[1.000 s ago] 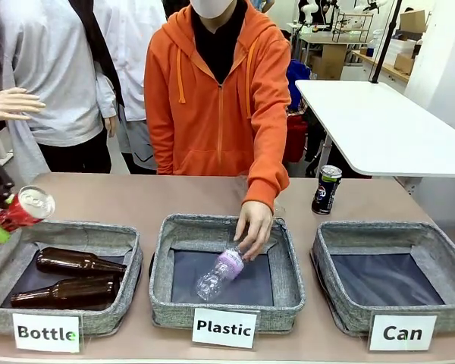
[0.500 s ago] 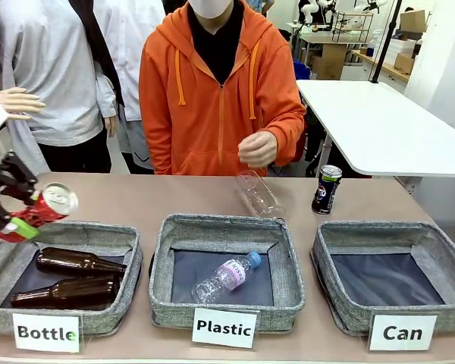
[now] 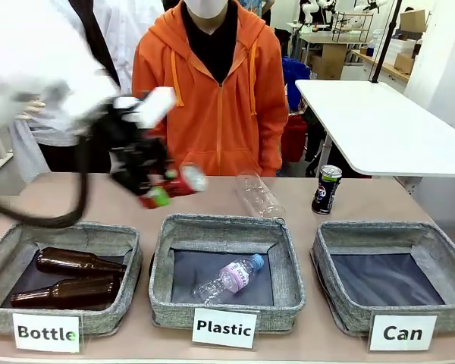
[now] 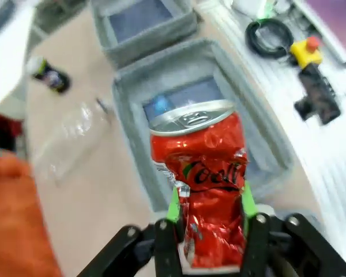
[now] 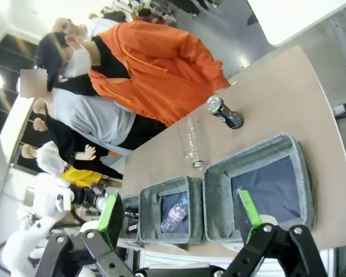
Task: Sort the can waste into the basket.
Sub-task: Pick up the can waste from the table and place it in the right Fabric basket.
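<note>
The left gripper [image 4: 210, 199] clamps the crushed red can [image 3: 183, 180] in the air, at 10 o'clock from the Can basket [image 3: 324, 262] (nothing in it yet). The dark can [image 3: 326, 189] waits at 11 o'clock. The right gripper [image 5: 180, 212] gapes wide.

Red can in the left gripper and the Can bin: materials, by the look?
Red can: thin metal, likely aluminium; glossy red print, bare silver lid with pull tab, walls crumpled. Can bin: soft grey fabric walls with a heathered weave look and a rounded rim; darker, smoother lining inside. Exact fibre unclear.
</note>
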